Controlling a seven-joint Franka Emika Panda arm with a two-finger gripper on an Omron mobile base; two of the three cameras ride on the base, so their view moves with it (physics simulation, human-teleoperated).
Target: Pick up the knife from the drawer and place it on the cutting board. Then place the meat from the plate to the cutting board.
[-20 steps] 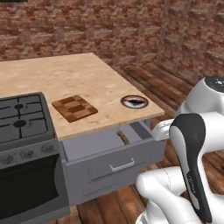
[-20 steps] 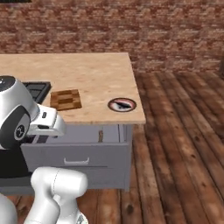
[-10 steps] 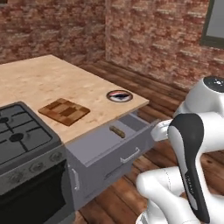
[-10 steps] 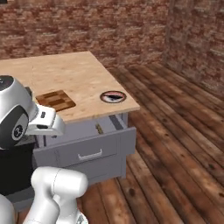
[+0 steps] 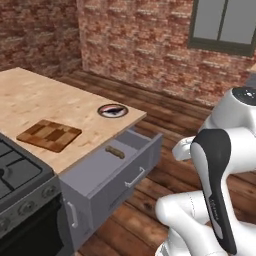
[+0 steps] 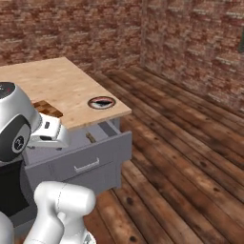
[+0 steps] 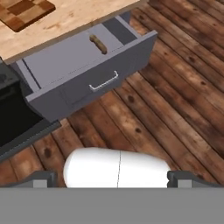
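Note:
The grey drawer stands pulled out from under the wooden counter. In it lies the knife, of which I see the brown handle. The checkered cutting board rests on the counter to its left. Near the counter's corner sits the plate with the dark meat on it. My gripper is open and holds nothing, hanging over the floor in front of the drawer, well clear of the knife.
A black stove adjoins the counter on the left. Open wooden floor stretches to the right of the drawer. Brick walls stand behind, one with a window.
The whole picture has swung in both base views, so the base has moved; counter and drawer now lie further left. The drawer stays open and the knife has not shifted in it.

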